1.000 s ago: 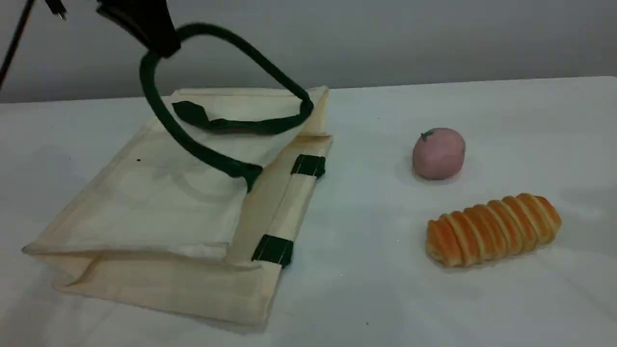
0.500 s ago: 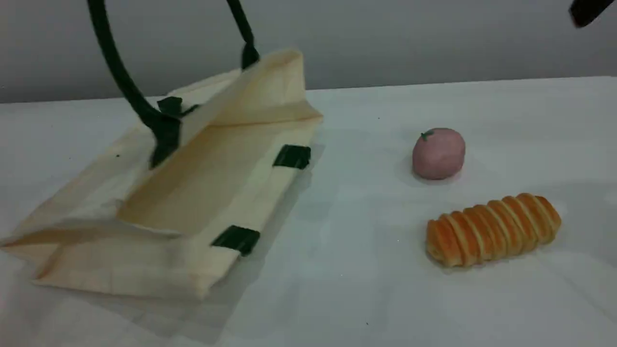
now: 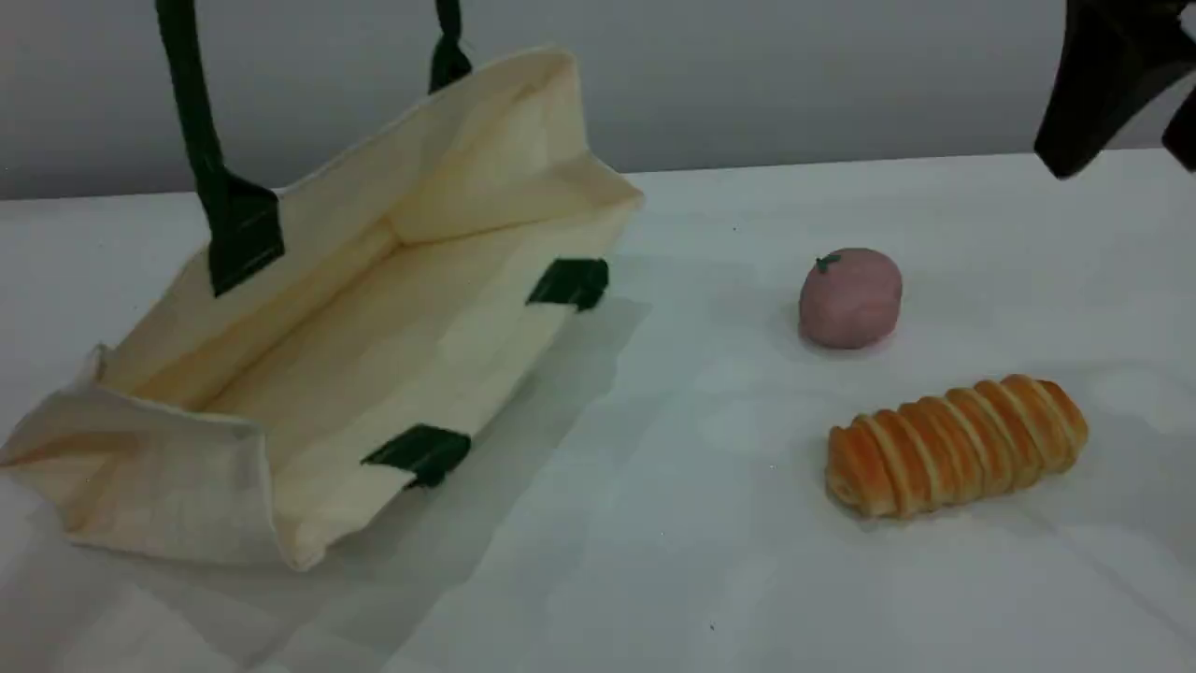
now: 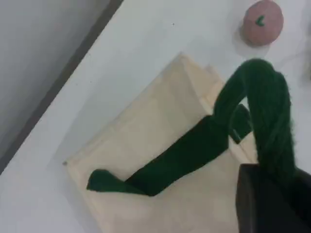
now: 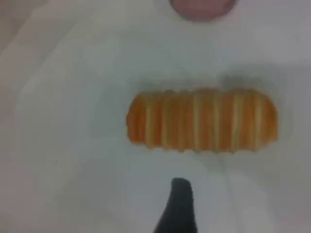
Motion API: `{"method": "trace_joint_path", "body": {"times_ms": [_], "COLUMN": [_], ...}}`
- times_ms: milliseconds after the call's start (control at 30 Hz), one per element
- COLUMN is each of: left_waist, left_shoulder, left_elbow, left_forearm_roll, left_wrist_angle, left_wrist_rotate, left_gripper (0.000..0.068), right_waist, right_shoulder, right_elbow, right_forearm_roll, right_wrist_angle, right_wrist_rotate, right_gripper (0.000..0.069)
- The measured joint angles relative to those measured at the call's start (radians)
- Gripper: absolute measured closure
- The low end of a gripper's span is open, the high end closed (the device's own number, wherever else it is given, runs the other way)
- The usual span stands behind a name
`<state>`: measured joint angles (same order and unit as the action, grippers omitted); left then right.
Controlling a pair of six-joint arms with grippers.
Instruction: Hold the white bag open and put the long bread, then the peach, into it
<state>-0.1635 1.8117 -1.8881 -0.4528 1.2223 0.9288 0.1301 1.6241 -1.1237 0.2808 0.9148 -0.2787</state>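
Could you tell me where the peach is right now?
The peach sits on the table, right of the bag and just behind the bread.

A white table (image 3: 747, 561) stands against a plain grey wall (image 3: 747, 84).

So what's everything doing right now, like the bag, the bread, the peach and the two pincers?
white bag: lying on the table, mouth pulled open, empty.
green handle: lifted up, gripped by the left pincer.
long bread: lying on the table, untouched.
peach: sitting on the table behind the bread, untouched.
left pincer: shut on the green handle.
right pincer: open, empty, hanging above the long bread.
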Motion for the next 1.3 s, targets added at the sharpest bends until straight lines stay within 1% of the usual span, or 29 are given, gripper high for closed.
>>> {"method": "trace_joint_path", "body": {"times_ms": [200, 333, 500, 667, 967, 1033, 1133, 1300], "left_waist": [-0.049, -0.070, -0.071, -0.071, -0.071, -0.071, -0.071, -0.071], "left_shoulder": [0.000, 0.000, 0.000, 0.000, 0.000, 0.000, 0.000, 0.000], "left_elbow": [0.000, -0.007, -0.021, -0.021, -0.021, -0.021, -0.021, -0.020], "left_forearm_roll": [0.010, 0.010, 0.007, 0.004, 0.004, 0.004, 0.004, -0.015], "left_wrist_angle": [0.000, 0.000, -0.004, -0.002, -0.002, -0.002, -0.001, -0.001], "left_wrist_rotate": [0.027, 0.036, 0.035, 0.033, 0.040, 0.041, 0.042, 0.043], "left_gripper": [0.0580, 0.0580, 0.0580, 0.0580, 0.0580, 0.0580, 0.0580, 0.0580], "right_waist": [0.001, 0.001, 0.001, 0.001, 0.001, 0.001, 0.001, 0.001], "right_shoulder": [0.041, 0.082, 0.148, 0.214, 0.336, 0.361, 0.395, 0.438], "right_elbow": [0.000, 0.000, 0.000, 0.000, -0.001, -0.001, -0.001, -0.001], "right_forearm_roll": [0.045, 0.114, 0.225, 0.297, 0.300, 0.301, 0.301, 0.342], "right_wrist_angle": [0.035, 0.048, 0.047, 0.050, 0.036, 0.014, 0.005, -0.049], "right_wrist_rotate": [0.011, 0.058, 0.117, 0.211, 0.429, 0.462, 0.492, 0.489], "right_gripper": [0.0107, 0.0107, 0.0107, 0.0107, 0.0107, 0.0107, 0.0107, 0.0107]}}
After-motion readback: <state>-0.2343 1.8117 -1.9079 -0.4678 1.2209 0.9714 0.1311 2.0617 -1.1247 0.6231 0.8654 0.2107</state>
